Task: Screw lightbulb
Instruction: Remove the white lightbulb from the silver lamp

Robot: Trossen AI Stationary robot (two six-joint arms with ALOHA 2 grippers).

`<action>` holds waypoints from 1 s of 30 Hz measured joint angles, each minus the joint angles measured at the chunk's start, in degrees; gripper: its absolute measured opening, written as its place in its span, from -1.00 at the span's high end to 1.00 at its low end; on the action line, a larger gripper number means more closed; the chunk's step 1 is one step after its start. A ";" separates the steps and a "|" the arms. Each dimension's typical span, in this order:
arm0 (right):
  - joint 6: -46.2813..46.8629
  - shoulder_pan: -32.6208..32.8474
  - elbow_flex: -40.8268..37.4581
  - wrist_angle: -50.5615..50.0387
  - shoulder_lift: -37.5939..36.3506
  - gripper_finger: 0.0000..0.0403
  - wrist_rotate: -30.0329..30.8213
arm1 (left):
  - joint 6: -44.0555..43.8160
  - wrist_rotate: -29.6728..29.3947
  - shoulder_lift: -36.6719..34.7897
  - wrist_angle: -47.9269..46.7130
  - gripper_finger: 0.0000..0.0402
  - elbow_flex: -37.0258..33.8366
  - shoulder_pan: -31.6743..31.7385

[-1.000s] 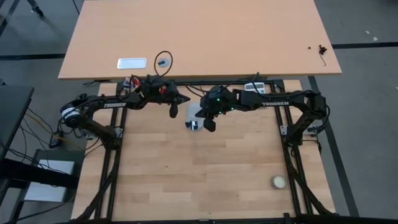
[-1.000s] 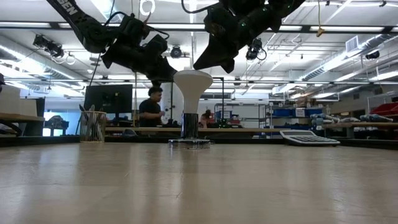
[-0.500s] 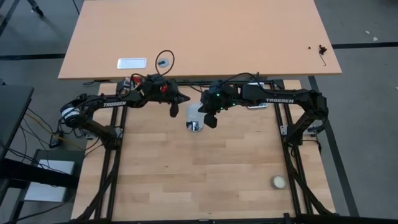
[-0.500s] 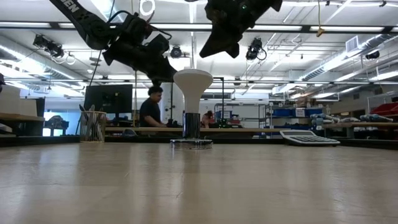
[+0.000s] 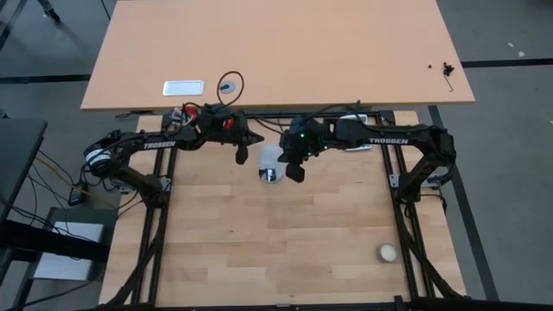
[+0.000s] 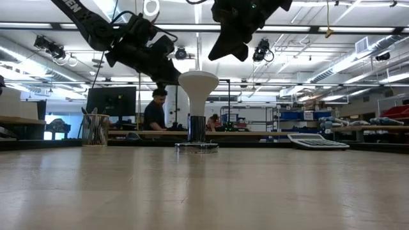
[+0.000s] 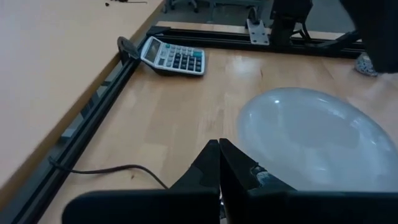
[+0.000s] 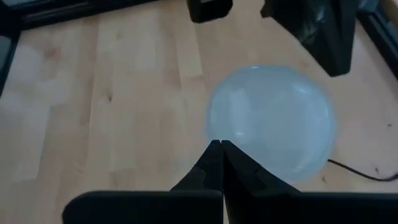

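Note:
The lightbulb [image 6: 197, 86] stands upright near the table's far edge, dome up. Its grey screw base [image 6: 197, 128] is stuck into the round socket disc [image 6: 196, 147] on the wood. From above the dome [image 5: 270, 158] shows white. My left gripper [image 5: 243, 156] is shut and hangs just left of the dome at its height [image 6: 171, 78]; a small gap shows in the high view. The dome fills the right part of the left wrist view [image 7: 311, 140] beyond the shut fingers [image 7: 219, 149]. My right gripper [image 5: 295, 173] is shut, slanting down, above and right of the dome [image 6: 214, 57], clear of it [image 8: 270, 121].
A calculator [image 7: 174, 56] lies by the far rail, right of the bulb. A thin black cord [image 7: 112, 171] runs along that rail. A cream ball [image 5: 387, 252] sits at the near right. A large tan table [image 5: 276, 52] stands beyond. A person [image 6: 154, 112] sits in the room behind.
My right gripper has risen a little from near the top of the bulb's dome, staying shut and tipping a little more steeply. The bulb stands as before.

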 joint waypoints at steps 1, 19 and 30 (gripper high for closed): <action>0.04 0.00 -0.27 -0.17 0.01 0.98 -0.09 | 0.01 0.00 0.00 -0.02 1.00 0.00 -0.05; -2.74 0.92 -0.47 -5.35 5.15 0.98 0.45 | 2.57 -0.48 0.09 -6.47 1.00 -0.03 -0.90; -3.05 0.07 -0.45 -1.21 4.59 0.98 2.57 | 3.91 -1.41 0.08 -5.06 1.00 -0.07 -1.85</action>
